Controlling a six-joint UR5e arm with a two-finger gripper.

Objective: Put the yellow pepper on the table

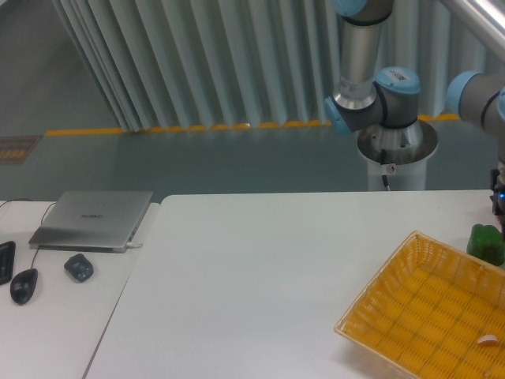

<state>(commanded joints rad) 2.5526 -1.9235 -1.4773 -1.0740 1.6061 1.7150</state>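
The yellow pepper is out of view. The white table (pixel 260 276) fills the lower middle and right of the camera view. The arm's base (pixel 394 150) stands behind the table's far edge, and a blue-grey joint (pixel 473 95) hangs at the right. A dark part with a blue light, which looks like my gripper's body (pixel 499 197), pokes in at the right edge above the table. Its fingers are cut off by the frame, so I cannot see whether they hold anything.
A yellow woven basket (pixel 379 304) lies at the table's front right with a small white-pink piece (pixel 489 340) in it. A green pepper (pixel 485 242) sits behind the basket. On a side desk at the left are a laptop (pixel 93 219), a mouse (pixel 24 285) and a small dark object (pixel 78 267).
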